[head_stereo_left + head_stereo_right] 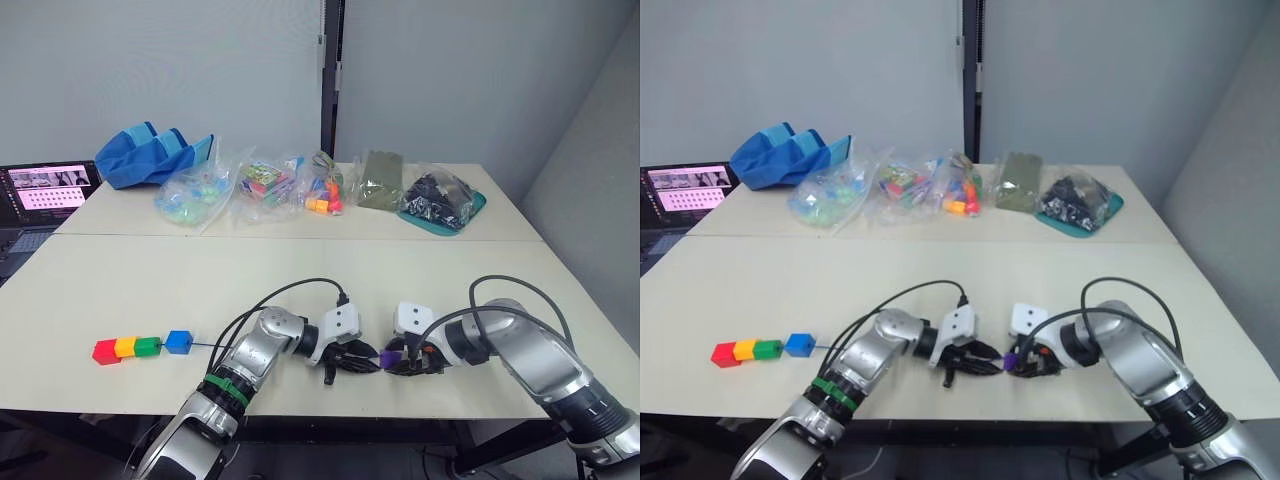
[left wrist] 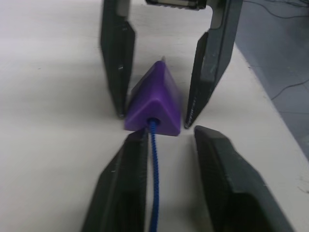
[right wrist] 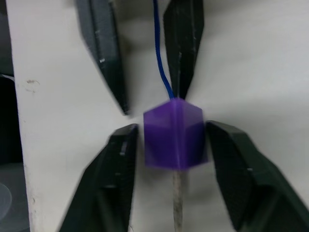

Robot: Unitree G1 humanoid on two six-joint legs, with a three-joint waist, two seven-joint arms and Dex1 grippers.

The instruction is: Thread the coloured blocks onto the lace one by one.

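Purple block (image 2: 153,104) on the surface (image 1: 300,280) near its front edge, lace (image 2: 154,183) through it, between both open pincers, left pincer (image 2: 169,140), right pincer (image 3: 171,145), red, yellow, green, blue blocks (image 1: 140,346) strung further left.

Purple block (image 3: 174,137) sits on the lace (image 2: 154,179), dark blue cord entering one face, pale stiff tip (image 3: 177,203) exiting the opposite face. Red (image 1: 105,351), yellow (image 1: 126,347), green (image 1: 148,346) blocks touch in a row on the table; blue block (image 1: 179,341) just beside them, all strung.
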